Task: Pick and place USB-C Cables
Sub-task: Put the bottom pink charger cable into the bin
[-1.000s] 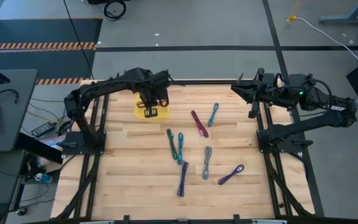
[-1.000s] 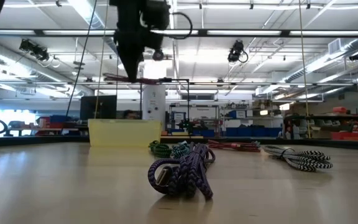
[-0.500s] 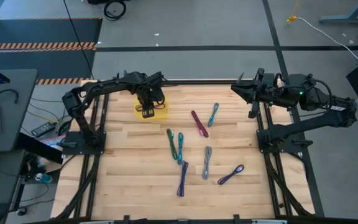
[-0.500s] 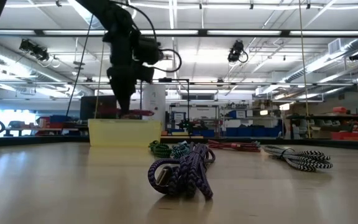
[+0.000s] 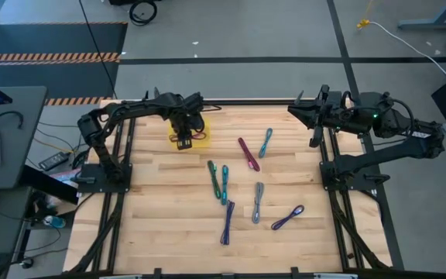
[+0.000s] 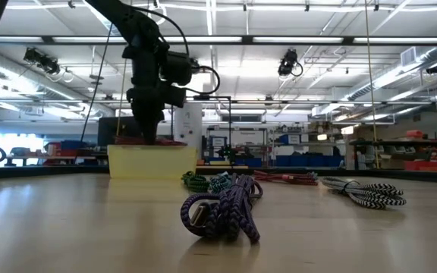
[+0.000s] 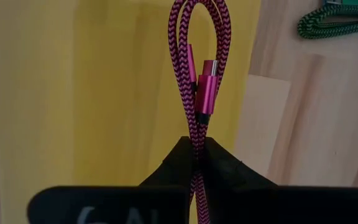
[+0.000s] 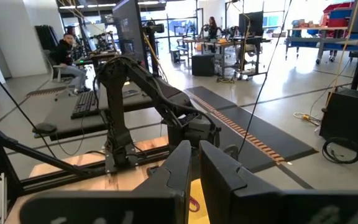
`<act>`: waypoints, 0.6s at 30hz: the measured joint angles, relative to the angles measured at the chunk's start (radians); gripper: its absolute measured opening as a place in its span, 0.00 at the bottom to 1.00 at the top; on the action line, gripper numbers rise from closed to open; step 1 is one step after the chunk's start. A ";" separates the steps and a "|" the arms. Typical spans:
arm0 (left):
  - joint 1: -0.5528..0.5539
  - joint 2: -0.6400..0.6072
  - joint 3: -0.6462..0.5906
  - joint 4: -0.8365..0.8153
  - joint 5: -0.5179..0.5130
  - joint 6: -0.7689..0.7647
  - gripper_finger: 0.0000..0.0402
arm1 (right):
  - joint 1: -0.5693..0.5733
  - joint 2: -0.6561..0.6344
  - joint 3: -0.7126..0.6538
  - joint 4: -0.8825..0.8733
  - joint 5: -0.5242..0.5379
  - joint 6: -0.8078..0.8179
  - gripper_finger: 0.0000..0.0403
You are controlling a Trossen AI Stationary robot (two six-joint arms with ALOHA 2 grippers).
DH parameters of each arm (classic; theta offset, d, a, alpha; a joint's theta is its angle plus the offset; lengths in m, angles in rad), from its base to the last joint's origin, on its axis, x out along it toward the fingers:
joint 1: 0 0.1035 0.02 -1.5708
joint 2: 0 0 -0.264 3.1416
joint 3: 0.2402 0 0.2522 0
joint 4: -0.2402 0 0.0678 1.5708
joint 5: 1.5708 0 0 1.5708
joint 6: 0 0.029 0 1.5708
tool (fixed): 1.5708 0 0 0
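Observation:
My left gripper (image 5: 183, 139) is shut on a maroon USB-C cable (image 7: 201, 37) folded into a thin bundle. It stands low over the small yellow tray (image 5: 200, 138) at the table's far left. In the low view the gripper (image 6: 144, 135) reaches the tray's rim (image 6: 152, 148). Several other cable bundles lie flat mid-table: maroon (image 5: 248, 153), teal-blue (image 5: 265, 142), green (image 5: 213, 177), teal (image 5: 224, 186), grey (image 5: 258, 202) and two purple (image 5: 228, 223) (image 5: 287, 218). My right gripper (image 5: 294, 108) waits shut above the table's far right edge. My left gripper pinches the maroon bundle's strands (image 7: 196, 134) between its two fingers, coming from above and pointing down. The looped end (image 7: 199, 12) and a metal plug (image 7: 206, 93) reach out beyond the fingertips over the tray's yellow floor. Whether the cable touches the tray, I cannot tell.
A green cable (image 7: 337, 18) lies on the wood just beside the tray. In the low view a purple bundle (image 6: 222, 212) is nearest, with a striped grey one (image 6: 366, 191) to its right. Bare wood lies along the table's near and left parts.
My left gripper has come down from well above the tray to its rim, drifting slightly toward the table's left, still shut on the maroon cable. The cable has been lowered with it and now sits at the tray's rim height.

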 joint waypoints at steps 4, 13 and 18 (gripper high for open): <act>0.000 0.000 0.000 0.017 0.023 -0.002 0.05 | 0.000 0.000 0.000 0.000 0.000 0.000 0.10; 0.000 0.000 0.000 0.026 0.024 -0.005 0.05 | 0.000 0.000 0.000 0.000 0.000 0.000 0.10; 0.000 0.000 0.000 0.026 0.022 -0.005 0.05 | 0.000 0.000 0.000 0.000 0.000 0.000 0.10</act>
